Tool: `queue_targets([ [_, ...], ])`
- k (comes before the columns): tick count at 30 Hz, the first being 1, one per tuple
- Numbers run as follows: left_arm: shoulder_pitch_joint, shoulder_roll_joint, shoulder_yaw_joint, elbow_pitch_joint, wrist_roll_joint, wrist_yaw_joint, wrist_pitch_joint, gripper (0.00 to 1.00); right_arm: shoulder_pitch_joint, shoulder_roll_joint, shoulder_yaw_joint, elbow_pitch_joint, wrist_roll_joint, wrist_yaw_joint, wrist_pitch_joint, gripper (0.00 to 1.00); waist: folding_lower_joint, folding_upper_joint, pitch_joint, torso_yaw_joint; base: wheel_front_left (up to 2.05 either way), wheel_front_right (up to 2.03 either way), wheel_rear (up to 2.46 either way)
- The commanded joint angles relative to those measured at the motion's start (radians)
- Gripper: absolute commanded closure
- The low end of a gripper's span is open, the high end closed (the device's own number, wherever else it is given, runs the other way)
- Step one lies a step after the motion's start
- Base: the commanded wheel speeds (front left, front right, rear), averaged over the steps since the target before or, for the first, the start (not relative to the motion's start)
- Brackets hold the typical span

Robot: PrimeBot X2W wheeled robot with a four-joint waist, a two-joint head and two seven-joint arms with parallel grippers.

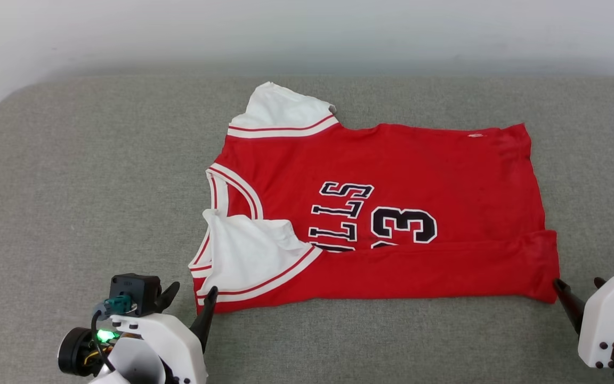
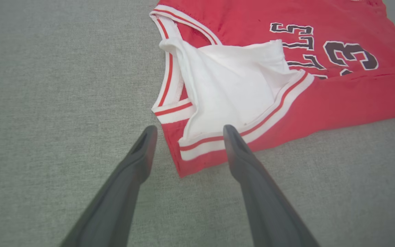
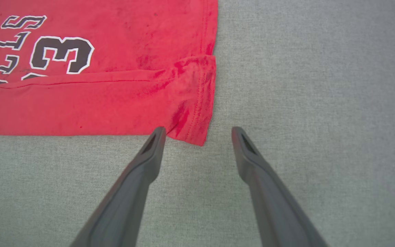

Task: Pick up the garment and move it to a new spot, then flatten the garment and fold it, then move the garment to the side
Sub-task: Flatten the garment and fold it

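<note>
The garment [image 1: 419,160], a red jersey with white sleeves, lies flat on the grey cushion with its collar to the left and its hem to the right. Its near long edge is folded up over the lower part of the black print. My left gripper [image 1: 192,296] stands open at the near collar-side corner. In the left wrist view that corner of the garment [image 2: 338,99] and the folded white sleeve [image 2: 231,92] lie between the left gripper's [image 2: 189,132] tips, not pinched. My right gripper [image 1: 578,285] is open at the near hem corner. In the right wrist view this gripper [image 3: 199,132] straddles the garment's [image 3: 81,103] corner loosely.
The grey fabric surface [image 1: 72,186] spreads wide on every side of the jersey, with a rounded corner at the far left. A white wall [image 1: 307,32] runs along the back edge.
</note>
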Motion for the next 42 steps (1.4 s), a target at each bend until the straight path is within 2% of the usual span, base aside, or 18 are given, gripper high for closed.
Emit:
queue_targets([
  [1,0.001,0.003,-0.006,-0.004,0.007,0.003,0.007,0.00,0.006,0.005,-0.004,-0.011,-0.009,-0.001,0.007,0.00,0.0001,0.0000,0.014,-0.005,0.00,0.00,0.00],
  [16,-0.067,-0.002,-0.028,0.152,0.033,0.036,0.063,0.00,-0.018,0.030,-0.021,-0.047,-0.026,-0.001,0.011,0.00,0.0001,0.0000,0.101,-0.041,0.00,0.00,0.00],
  [21,-0.047,-0.008,-0.065,0.216,0.008,0.017,0.134,0.00,-0.017,0.027,-0.022,-0.048,-0.029,-0.001,0.007,0.00,0.0001,0.0000,0.112,-0.045,0.00,0.00,0.00],
  [23,-0.036,-0.017,-0.077,0.229,-0.010,0.002,0.157,0.87,-0.018,0.024,-0.025,-0.045,-0.031,-0.001,0.005,0.00,0.0001,0.0000,0.112,-0.043,0.00,0.00,0.00],
  [24,-0.035,-0.017,-0.080,0.231,-0.011,-0.004,0.158,1.00,-0.019,0.021,-0.025,-0.043,-0.032,-0.001,0.004,0.00,0.0001,0.0000,0.110,-0.042,0.00,0.00,0.00],
  [26,-0.031,-0.020,-0.084,0.234,-0.020,-0.015,0.155,1.00,-0.017,0.014,-0.022,-0.039,-0.035,-0.001,0.005,0.00,0.0001,0.0000,0.100,-0.037,0.00,0.00,0.00],
  [32,-0.048,-0.024,-0.053,0.185,-0.009,-0.012,0.072,1.00,-0.010,-0.012,-0.009,-0.013,-0.065,-0.001,0.001,0.00,0.0001,0.0000,0.063,-0.016,0.00,0.00,0.00],
  [42,-0.079,-0.002,-0.040,0.004,0.029,0.022,0.041,1.00,-0.055,-0.016,-0.003,0.114,-0.102,-0.001,0.001,0.00,0.0001,0.0000,0.058,0.016,0.00,0.00,0.00],
])
